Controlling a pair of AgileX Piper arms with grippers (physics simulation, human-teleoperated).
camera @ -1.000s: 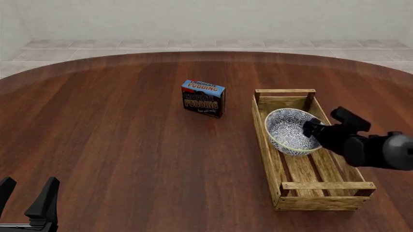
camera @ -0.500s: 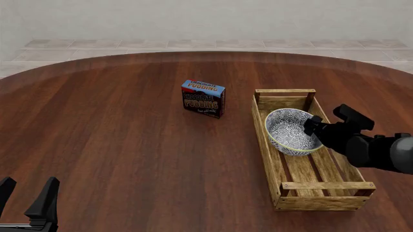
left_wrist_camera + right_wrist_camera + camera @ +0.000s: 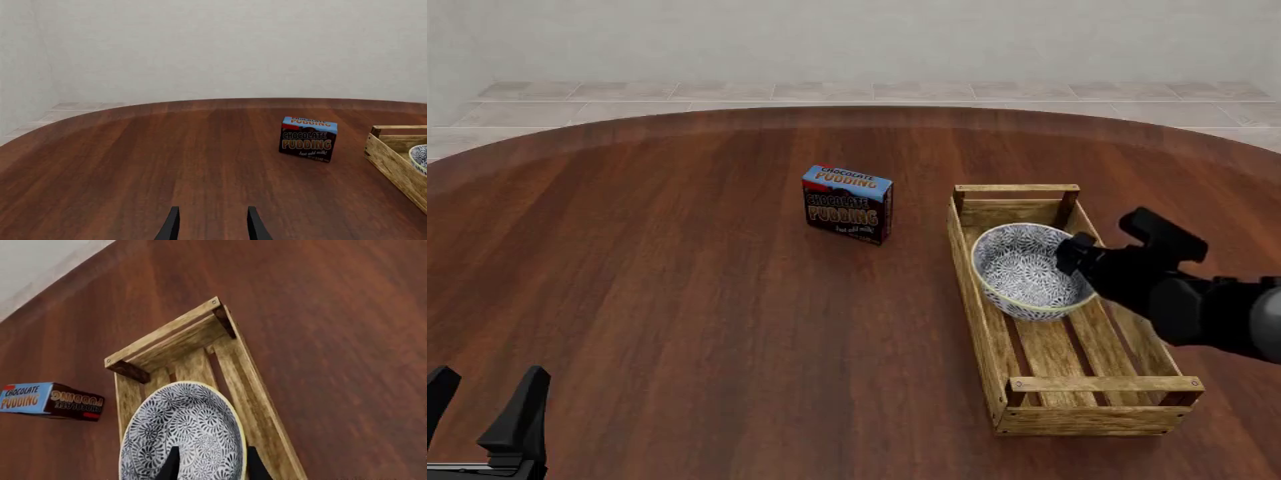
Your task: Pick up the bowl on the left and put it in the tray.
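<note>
The blue-and-white floral bowl (image 3: 1028, 270) rests inside the far half of the light-wood slatted tray (image 3: 1105, 384), on the right side of the table. My right gripper (image 3: 1077, 254) hovers just above the bowl's right rim, open and with nothing held. In the right wrist view the bowl (image 3: 183, 435) lies below the spread fingertips (image 3: 172, 465), inside the tray (image 3: 248, 377). My left gripper (image 3: 481, 410) stands open at the near left corner, far from both. The left wrist view catches the tray's end (image 3: 393, 160) and a sliver of the bowl (image 3: 420, 156) beyond that gripper (image 3: 212, 227).
A small blue and dark chocolate pudding box (image 3: 847, 204) stands upright left of the tray's far end; it also shows in both wrist views (image 3: 307, 139) (image 3: 50, 400). The round wooden table's far edge (image 3: 854, 112) curves in front of a tiled floor and pale wall.
My right gripper has lifted up and back a little from the bowl's rim. The bowl has settled flatter in the tray. The left arm has not moved.
</note>
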